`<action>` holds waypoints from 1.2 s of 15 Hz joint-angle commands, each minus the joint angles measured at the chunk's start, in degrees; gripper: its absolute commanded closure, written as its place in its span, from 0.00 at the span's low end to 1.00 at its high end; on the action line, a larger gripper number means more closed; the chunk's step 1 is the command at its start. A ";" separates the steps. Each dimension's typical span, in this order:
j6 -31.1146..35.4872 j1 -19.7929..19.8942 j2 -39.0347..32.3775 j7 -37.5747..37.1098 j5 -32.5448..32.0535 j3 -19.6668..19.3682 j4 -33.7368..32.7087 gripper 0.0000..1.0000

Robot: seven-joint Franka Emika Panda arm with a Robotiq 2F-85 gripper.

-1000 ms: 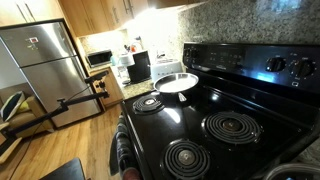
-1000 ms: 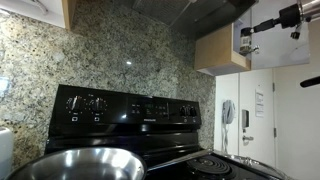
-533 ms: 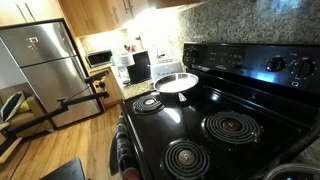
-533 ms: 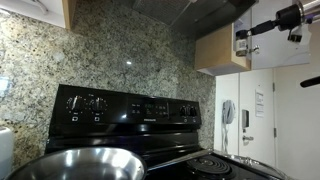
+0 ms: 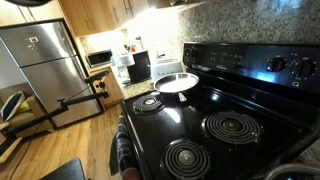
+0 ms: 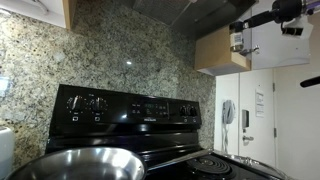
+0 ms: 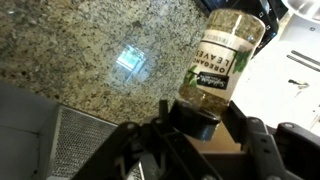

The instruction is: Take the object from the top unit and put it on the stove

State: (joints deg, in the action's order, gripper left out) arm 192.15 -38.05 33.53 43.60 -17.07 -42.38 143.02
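In the wrist view the jaws are clamped on the black-capped end of the spice jar [image 7: 222, 58], whose body sticks out toward one o'clock. In an exterior view the spice jar [image 6: 238, 41] hangs high, at two o'clock from the stove [image 6: 130, 108].

stove [image 5: 190, 118]: 1 | burners [image 5: 232, 127] showing: 3 | spice jar [image 7: 225, 60]: 1 | fridge [image 5: 45, 60]: 1

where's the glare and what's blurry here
Wrist view: bright square glare on the granite wall; the gripper at the bottom is soft. In an exterior view, highlights streak the glossy stove; in an exterior view, the near pan looks blurred.
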 commanded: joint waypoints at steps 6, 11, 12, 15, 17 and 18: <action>-9.72 -7.54 0.26 2.01 -1.18 -2.11 -9.24 0.68; -8.45 -6.40 0.28 0.35 -0.70 -1.53 -7.56 0.43; -8.44 -6.38 0.28 0.35 -0.70 -1.53 -7.46 0.43; -8.44 -6.38 0.28 0.35 -0.70 -1.53 -7.39 0.68; -7.67 -8.46 -0.31 0.87 -0.41 -3.73 -7.01 0.68; -7.76 -9.29 -0.79 1.20 -0.50 -4.68 -7.00 0.68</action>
State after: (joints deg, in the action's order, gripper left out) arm 183.70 -44.79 33.60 43.92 -17.77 -44.61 135.84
